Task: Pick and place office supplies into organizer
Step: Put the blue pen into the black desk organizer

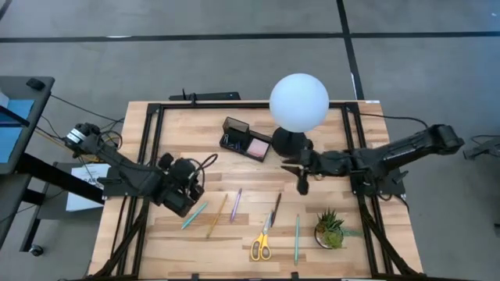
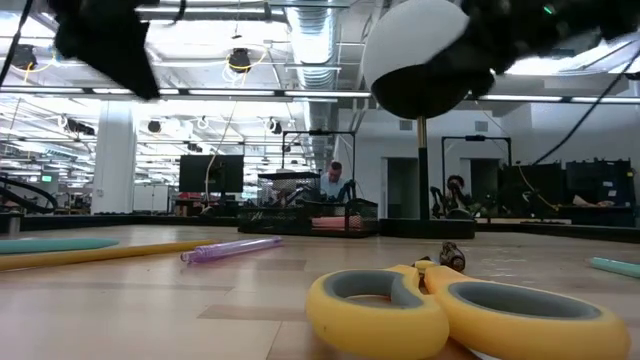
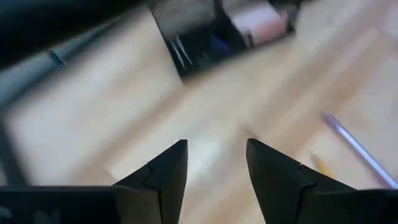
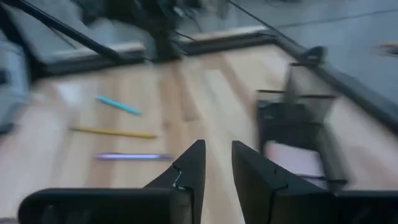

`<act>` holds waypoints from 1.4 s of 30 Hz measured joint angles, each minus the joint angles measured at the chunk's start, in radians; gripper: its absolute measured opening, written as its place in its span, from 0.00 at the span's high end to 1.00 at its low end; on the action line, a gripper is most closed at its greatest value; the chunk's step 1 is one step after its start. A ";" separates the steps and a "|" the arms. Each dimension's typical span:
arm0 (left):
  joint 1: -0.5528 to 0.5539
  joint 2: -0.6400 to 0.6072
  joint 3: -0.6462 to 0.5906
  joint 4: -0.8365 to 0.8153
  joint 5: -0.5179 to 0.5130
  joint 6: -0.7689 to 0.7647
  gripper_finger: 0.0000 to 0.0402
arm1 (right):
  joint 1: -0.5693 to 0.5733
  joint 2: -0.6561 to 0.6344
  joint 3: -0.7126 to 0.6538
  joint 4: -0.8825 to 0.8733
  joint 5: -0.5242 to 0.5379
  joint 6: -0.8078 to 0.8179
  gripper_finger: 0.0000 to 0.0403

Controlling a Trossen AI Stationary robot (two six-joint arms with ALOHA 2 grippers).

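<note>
Yellow-handled scissors [image 2: 470, 310] fill low view; organizer [image 1: 246, 139] overhead.

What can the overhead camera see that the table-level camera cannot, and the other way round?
Only the overhead view shows the small green plant and every pen laid out.

Only the table-level view shows the room beyond the table: ceiling lights, monitors, and a person far behind.

Both show the yellow scissors, the purple pen, the white globe lamp, the black organizer with its pink pad, and the left claw and right claw, both hanging empty above the table.
</note>
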 joint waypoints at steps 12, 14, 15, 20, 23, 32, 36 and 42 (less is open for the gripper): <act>-0.034 0.030 -0.211 0.449 0.440 -0.044 0.61 | -0.023 -0.066 -0.251 0.361 -0.064 0.034 0.82; -0.045 0.042 -0.233 0.499 0.419 -0.022 0.61 | -0.028 -0.064 -0.251 0.359 -0.065 0.032 0.82; -0.049 0.051 -0.243 0.510 0.397 -0.021 0.61 | -0.031 -0.064 -0.251 0.360 -0.065 0.030 0.82; -0.110 0.114 -0.274 0.518 0.217 -0.121 0.61 | -0.035 -0.064 -0.251 0.373 -0.065 0.011 0.82; -0.174 0.174 -0.307 0.600 0.115 -0.219 0.61 | -0.035 -0.064 -0.251 0.388 -0.065 -0.049 0.82; -0.361 0.403 -0.239 0.730 0.032 -0.413 0.61 | -0.080 -0.064 -0.251 0.595 -0.107 -0.179 0.82; -0.424 0.461 -0.171 0.644 0.001 -0.519 0.62 | -0.119 -0.064 -0.251 0.614 -0.157 -0.168 0.82; -0.496 0.533 -0.144 0.521 -0.040 -0.604 0.64 | -0.152 -0.064 -0.251 0.613 -0.170 -0.125 0.82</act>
